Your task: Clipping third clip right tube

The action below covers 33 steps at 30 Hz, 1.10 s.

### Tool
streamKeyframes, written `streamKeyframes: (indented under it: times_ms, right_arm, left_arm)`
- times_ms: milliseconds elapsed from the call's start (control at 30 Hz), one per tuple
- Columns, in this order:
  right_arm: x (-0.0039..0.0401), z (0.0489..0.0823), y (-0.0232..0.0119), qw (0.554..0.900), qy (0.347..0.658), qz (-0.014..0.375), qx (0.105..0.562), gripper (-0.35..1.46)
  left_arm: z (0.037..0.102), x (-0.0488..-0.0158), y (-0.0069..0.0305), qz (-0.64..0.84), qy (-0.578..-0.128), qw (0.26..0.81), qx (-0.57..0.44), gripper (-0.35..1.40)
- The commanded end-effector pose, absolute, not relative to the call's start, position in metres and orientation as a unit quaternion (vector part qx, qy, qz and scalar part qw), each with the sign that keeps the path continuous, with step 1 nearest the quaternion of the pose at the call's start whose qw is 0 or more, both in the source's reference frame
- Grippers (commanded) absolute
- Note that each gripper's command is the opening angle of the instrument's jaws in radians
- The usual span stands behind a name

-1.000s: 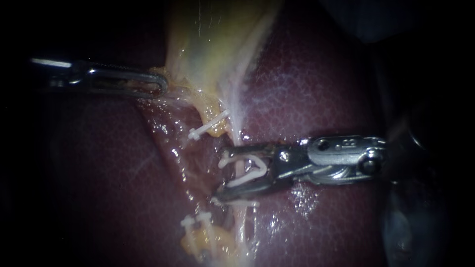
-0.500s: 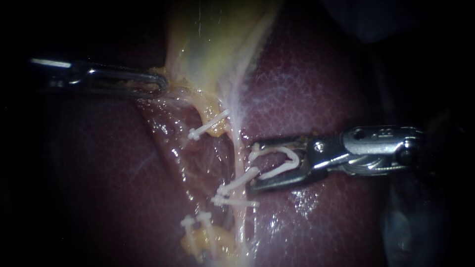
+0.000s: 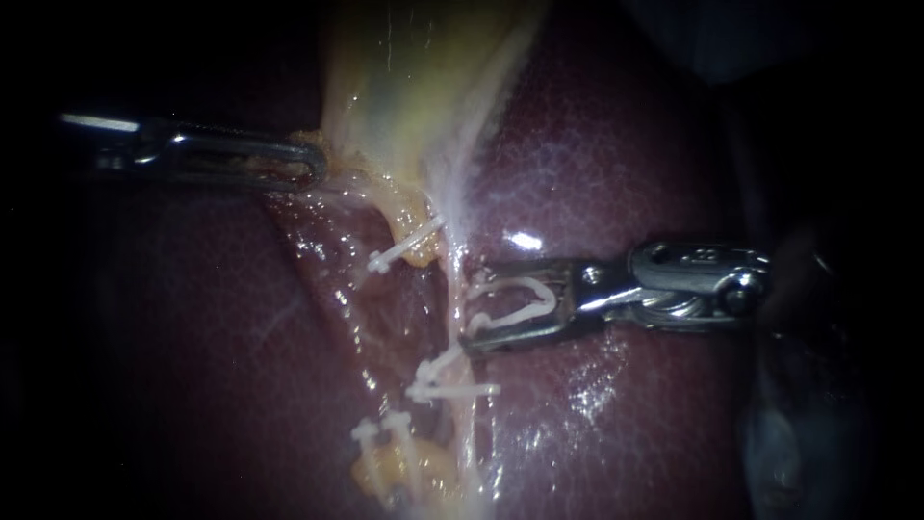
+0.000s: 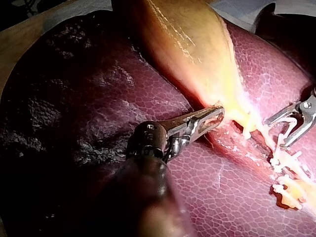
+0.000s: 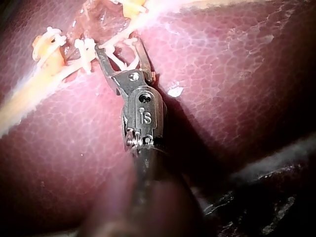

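Nearest, two closed white clips cross the pale right tube, which runs over the dark red liver. Just beyond them, the right instrument's end effector stands apart, both jaws bearing on an open white plastic clip seated between them. Its tips reach the tube, though whether they straddle it cannot be told. Farther off, the left instrument's end effector is clamped together on the edge of the yellow-green gallbladder.
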State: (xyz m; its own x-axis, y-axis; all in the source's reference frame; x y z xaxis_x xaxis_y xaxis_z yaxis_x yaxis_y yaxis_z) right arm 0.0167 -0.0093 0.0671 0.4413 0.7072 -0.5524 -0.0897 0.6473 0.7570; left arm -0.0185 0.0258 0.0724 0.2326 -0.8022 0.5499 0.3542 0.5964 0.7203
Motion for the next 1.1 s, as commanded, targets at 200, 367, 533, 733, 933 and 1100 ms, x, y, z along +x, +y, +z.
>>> streamKeyframes:
  times_ms: [200,367,533,733,933,1100]
  right_arm:
    - [0.0187,0.0682,-0.0099,0.749,0.48,0.272,0.367,0.48]
    - [0.0193,0.0681,-0.0095,0.704,0.506,0.292,0.404,0.48]
    - [0.0193,0.067,-0.0087,0.66,0.532,0.303,0.435,0.48]
    - [0.0191,0.064,-0.0068,0.622,0.561,0.31,0.45,0.48]
    - [0.019,0.0622,-0.0055,0.598,0.575,0.319,0.459,0.48]
    - [0.0191,0.0625,-0.0054,0.586,0.571,0.332,0.47,0.47]
  left_arm:
    - [0.0724,-0.0185,0.0258,-0.386,-0.485,0.75,0.231,-0.35]
    - [0.0724,-0.0186,0.0258,-0.386,-0.485,0.75,0.231,-0.35]
    - [0.0724,-0.0186,0.0258,-0.386,-0.485,0.75,0.231,-0.35]
    - [0.0724,-0.0186,0.0258,-0.386,-0.485,0.75,0.231,-0.35]
    - [0.0723,-0.0186,0.0258,-0.386,-0.485,0.75,0.23,-0.35]
    - [0.0724,-0.0187,0.0257,-0.386,-0.485,0.75,0.23,-0.35]
